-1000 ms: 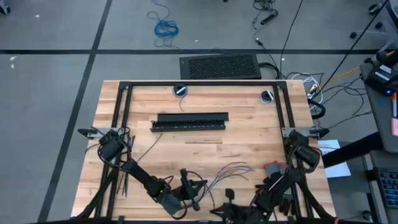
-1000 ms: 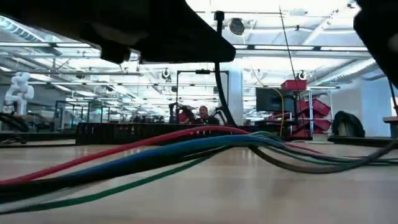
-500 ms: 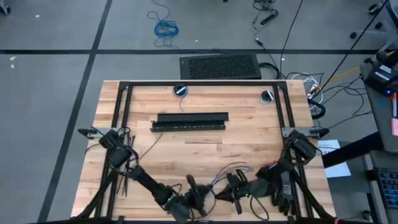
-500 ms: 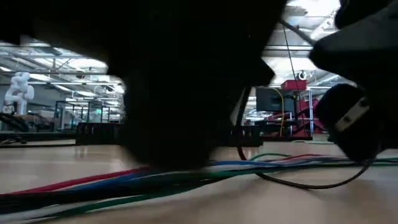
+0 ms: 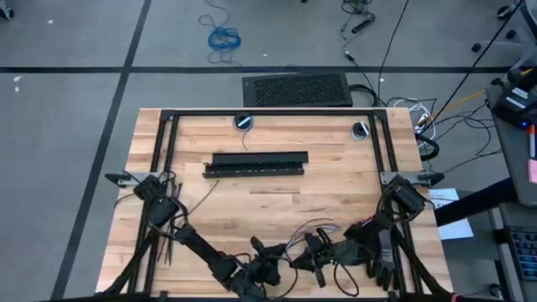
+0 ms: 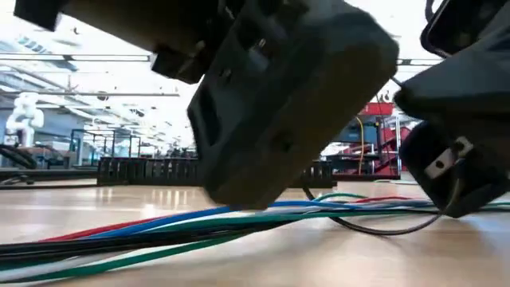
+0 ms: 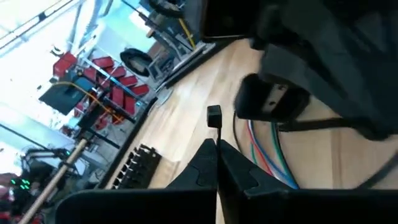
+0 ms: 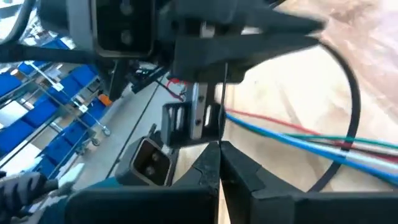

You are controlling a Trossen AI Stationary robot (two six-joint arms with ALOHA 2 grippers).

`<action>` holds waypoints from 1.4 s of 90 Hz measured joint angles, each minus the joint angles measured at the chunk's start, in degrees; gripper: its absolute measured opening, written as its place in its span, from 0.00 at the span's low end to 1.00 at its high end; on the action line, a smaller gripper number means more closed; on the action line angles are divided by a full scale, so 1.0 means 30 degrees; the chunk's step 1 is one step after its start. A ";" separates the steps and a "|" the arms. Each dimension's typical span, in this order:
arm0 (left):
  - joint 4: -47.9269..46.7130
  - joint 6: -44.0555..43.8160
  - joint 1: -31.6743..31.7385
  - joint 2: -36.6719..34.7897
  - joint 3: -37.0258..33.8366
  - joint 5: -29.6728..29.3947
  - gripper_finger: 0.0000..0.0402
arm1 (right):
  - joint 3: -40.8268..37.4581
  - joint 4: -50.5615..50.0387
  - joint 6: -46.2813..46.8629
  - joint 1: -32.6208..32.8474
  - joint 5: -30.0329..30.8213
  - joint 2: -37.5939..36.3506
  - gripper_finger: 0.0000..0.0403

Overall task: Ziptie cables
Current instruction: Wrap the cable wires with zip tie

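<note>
The cables (image 5: 312, 228), thin blue, green, red and pale wires, lie on the wooden table near its front edge; the low view shows them (image 6: 239, 219) flat on the wood. My left gripper (image 5: 273, 267) and my right gripper (image 5: 312, 252) face each other just above them. In the left wrist view my left gripper (image 7: 216, 144) is shut on a ziptie (image 7: 214, 124) with a small square head. In the right wrist view my right gripper (image 8: 219, 146) is shut on a thin dark strip (image 8: 222, 102), with the left gripper's body close behind it. My left gripper pinches the ziptie between its two fingertips, a short way below the square head (image 7: 214, 113). The strip sticks straight out past the fingertips, clear of the table. My right gripper pinches the thin dark strip's near end (image 8: 221, 138) between its fingertips. The strip runs straight on toward the left gripper; its far end is hidden.
A long flat black bar (image 5: 256, 163) lies across the middle of the table. Black frame rails (image 5: 168, 143) run along the far edge and both sides. A few thin dark strips (image 5: 168, 245) lie beside the left arm. Loops of black cable (image 5: 340, 270) hang off the right arm.
My right gripper has come up from the table's near edge to the cables, toward the left gripper. My left gripper has shifted toward the table's right and near edge, to meet it. The cables, arched up before, now lie flatter on the table.
</note>
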 joint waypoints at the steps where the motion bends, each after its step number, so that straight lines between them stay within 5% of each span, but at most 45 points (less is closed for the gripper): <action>1: 0.0000 0.0004 0.0000 0.0000 0.0000 0.0024 0.00 | 0.0000 0.0001 -0.0052 -0.0017 0.0002 0.0000 0.00; 126: -0.1639 -0.1968 -0.0255 0.0007 -0.0015 0.0160 0.00 | 0.0000 0.0564 -0.0820 0.0158 0.0631 0.0007 0.00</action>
